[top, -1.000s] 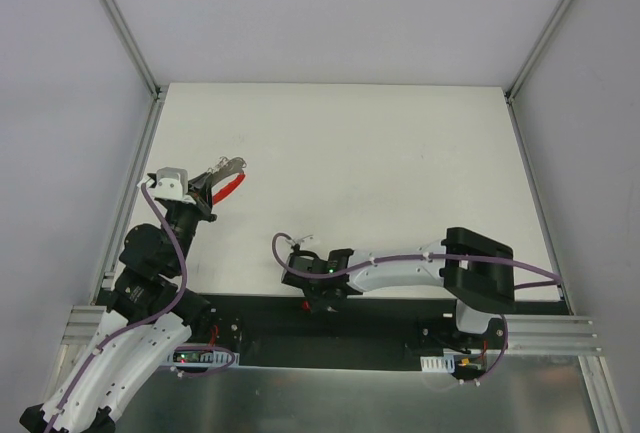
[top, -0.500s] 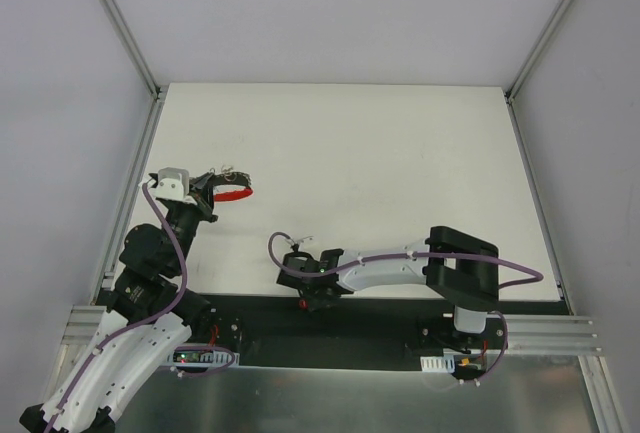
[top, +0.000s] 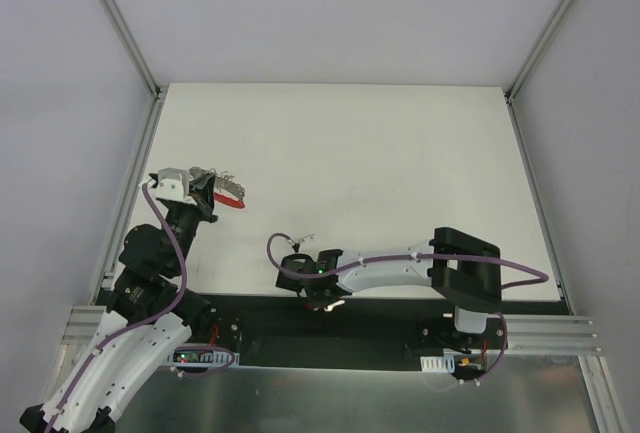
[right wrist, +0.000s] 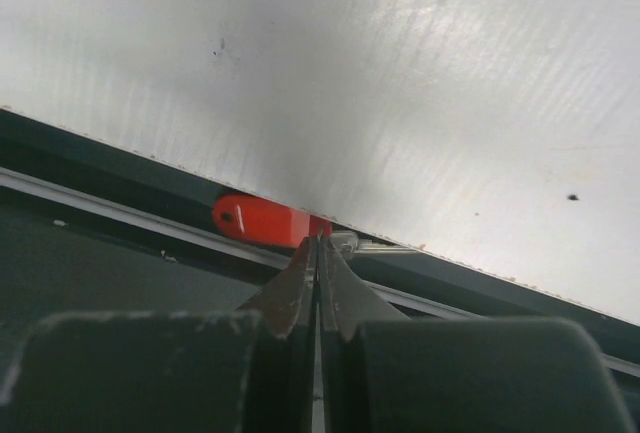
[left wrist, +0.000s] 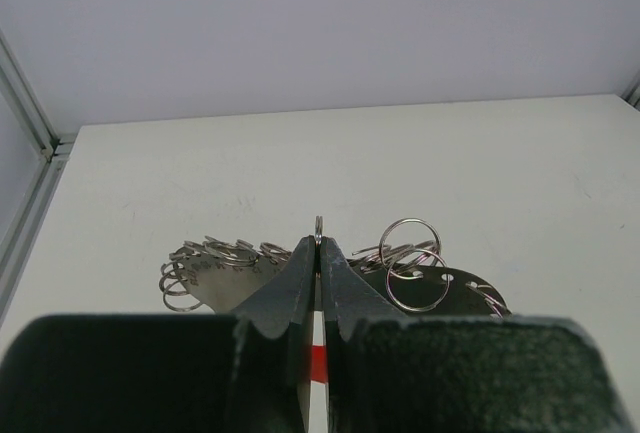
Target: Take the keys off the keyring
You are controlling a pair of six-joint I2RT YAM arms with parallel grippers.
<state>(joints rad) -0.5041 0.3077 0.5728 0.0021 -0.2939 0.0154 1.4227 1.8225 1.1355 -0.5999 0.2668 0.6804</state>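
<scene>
Left gripper (left wrist: 318, 245): jaws together, clamped on a thin wire edge of the keyring (top: 230, 202), which is held up above the left side of the table (top: 400, 153). We note a silvery bunch of small rings and tabs (left wrist: 205, 258) fanned to either side of the fingers. Right gripper (right wrist: 318, 245): jaws pressed together, apparently pinching one red-headed key (right wrist: 262, 221) at the table's near edge. Status, by our reckoning: one key is off the ring and not yet set down. Whatever hangs in the bunch is left to strip.
</scene>
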